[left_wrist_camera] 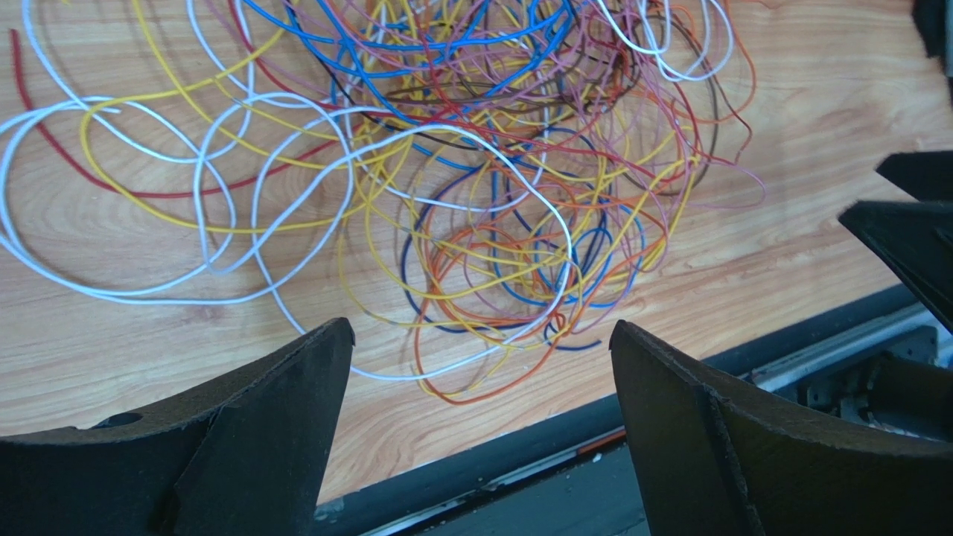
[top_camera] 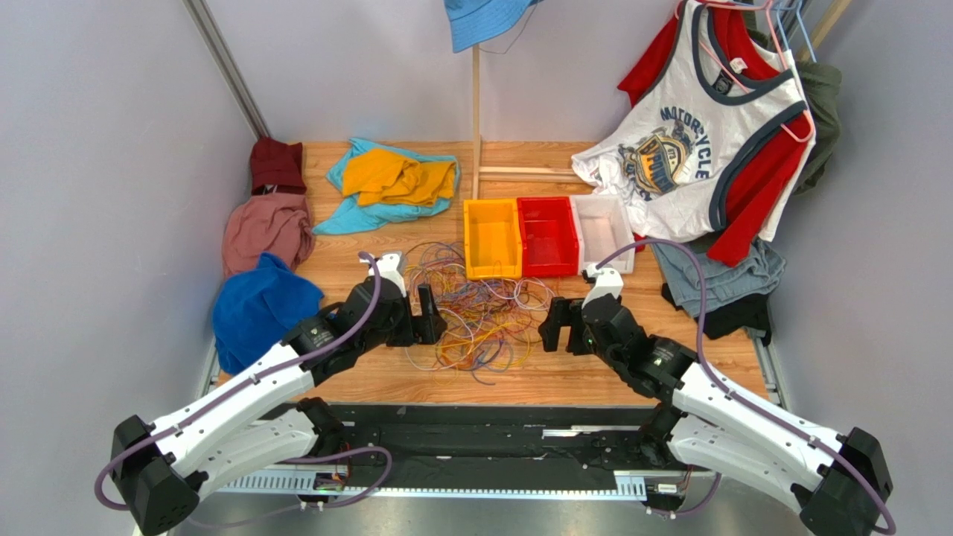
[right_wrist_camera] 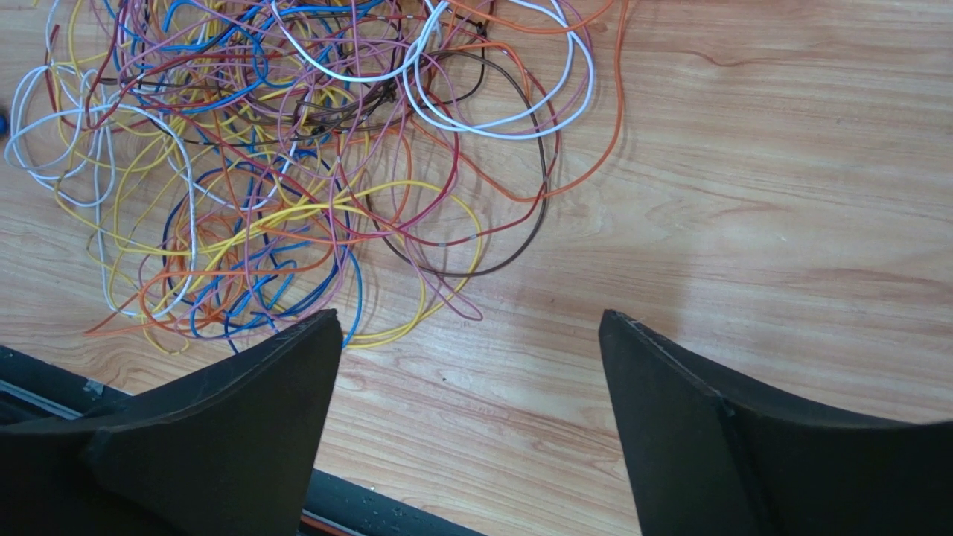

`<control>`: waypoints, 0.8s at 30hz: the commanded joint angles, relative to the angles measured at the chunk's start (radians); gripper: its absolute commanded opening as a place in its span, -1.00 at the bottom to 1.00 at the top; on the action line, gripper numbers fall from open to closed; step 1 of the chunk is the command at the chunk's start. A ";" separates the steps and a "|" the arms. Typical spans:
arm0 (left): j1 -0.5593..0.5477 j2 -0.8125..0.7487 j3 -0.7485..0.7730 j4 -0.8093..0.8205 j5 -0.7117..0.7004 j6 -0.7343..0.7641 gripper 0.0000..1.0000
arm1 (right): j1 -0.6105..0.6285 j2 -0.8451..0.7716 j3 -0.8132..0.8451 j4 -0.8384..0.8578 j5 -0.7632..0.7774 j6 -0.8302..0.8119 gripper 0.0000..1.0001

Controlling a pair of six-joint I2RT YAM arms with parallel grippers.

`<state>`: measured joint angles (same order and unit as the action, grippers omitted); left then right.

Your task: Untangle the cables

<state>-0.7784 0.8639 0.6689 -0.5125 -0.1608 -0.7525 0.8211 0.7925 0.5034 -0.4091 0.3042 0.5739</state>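
A tangled heap of thin cables (top_camera: 481,313) in white, yellow, orange, purple, blue and red lies on the wooden table between the two arms. It covers the upper left and middle of the left wrist view (left_wrist_camera: 481,190) and the upper left of the right wrist view (right_wrist_camera: 291,179). My left gripper (top_camera: 430,315) is at the heap's left edge, open and empty (left_wrist_camera: 479,335), with cable loops just beyond its fingertips. My right gripper (top_camera: 554,326) is at the heap's right edge, open and empty (right_wrist_camera: 470,324), over bare wood.
Yellow (top_camera: 492,238), red (top_camera: 547,235) and clear (top_camera: 605,229) bins stand behind the heap. Clothes lie at the left (top_camera: 263,307), back (top_camera: 386,179) and right (top_camera: 716,274). A shirt (top_camera: 699,134) hangs at the back right. The table's front edge and black rail (top_camera: 481,419) are near.
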 commanded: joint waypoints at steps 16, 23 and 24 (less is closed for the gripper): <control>-0.001 -0.212 -0.123 0.034 0.084 -0.011 0.84 | 0.029 0.307 0.050 0.207 0.073 0.004 0.26; -0.001 -0.226 -0.137 0.035 0.075 -0.013 0.83 | 0.208 0.137 0.030 0.142 0.229 0.029 0.18; -0.001 -0.223 -0.138 0.034 0.075 -0.013 0.84 | 0.220 0.125 0.027 0.130 0.230 0.029 0.18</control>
<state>-0.7784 0.6468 0.5354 -0.4892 -0.0902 -0.7578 0.9817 0.9955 0.5060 -0.2539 0.4301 0.5812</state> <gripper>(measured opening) 0.921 0.592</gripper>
